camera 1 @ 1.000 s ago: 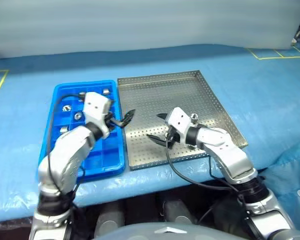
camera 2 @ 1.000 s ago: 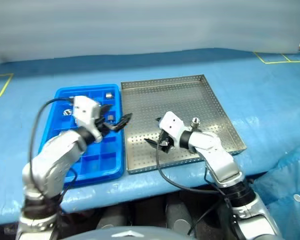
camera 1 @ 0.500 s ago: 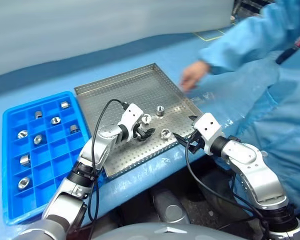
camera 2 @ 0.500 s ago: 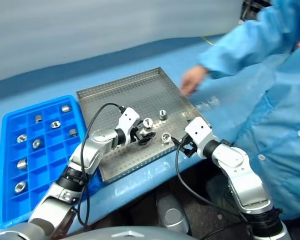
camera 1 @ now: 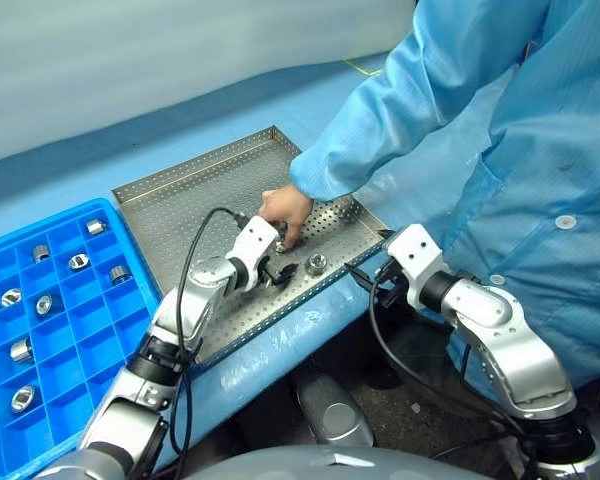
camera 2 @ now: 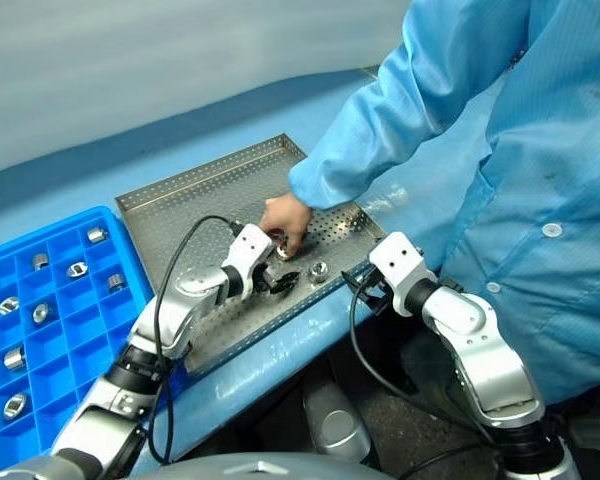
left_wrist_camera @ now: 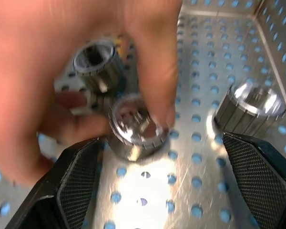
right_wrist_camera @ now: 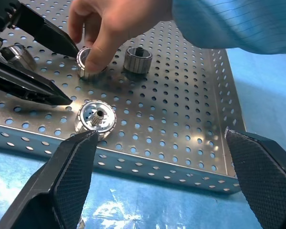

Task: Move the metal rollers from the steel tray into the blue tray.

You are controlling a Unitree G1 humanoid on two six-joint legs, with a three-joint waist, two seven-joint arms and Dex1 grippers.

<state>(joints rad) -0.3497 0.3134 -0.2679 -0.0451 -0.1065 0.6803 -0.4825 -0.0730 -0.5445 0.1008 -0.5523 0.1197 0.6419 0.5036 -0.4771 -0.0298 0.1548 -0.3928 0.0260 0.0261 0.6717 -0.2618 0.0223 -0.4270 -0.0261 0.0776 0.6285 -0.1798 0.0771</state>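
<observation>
The steel tray (camera 1: 190, 200) lies mid-table with the blue tray (camera 1: 80, 340) to its left. Several metal rollers (camera 1: 78, 262) sit in the blue tray's compartments. In the steel tray, one roller (camera 1: 317, 263) stands free near the front edge. A person's hand (camera 1: 283, 212) rests its fingers on one more roller (left_wrist_camera: 133, 129). My left gripper (camera 1: 283, 271) hangs open low over the tray, right in front of that hand, its fingers (left_wrist_camera: 76, 186) straddling that roller without touching. My right gripper (camera 1: 363, 275) is open and empty, just off the tray's front right edge.
A person in a blue gown (camera 1: 520, 150) stands at the right, one sleeve (camera 1: 380, 130) reaching across the steel tray's far right corner. A blue sheet (camera 1: 100, 130) covers the table. In the right wrist view a third roller (right_wrist_camera: 137, 58) stands behind the hand.
The camera has swung to the right. The person's hand has come from the tray's right edge onto one of the rollers. My left gripper has sunk closer to the tray floor.
</observation>
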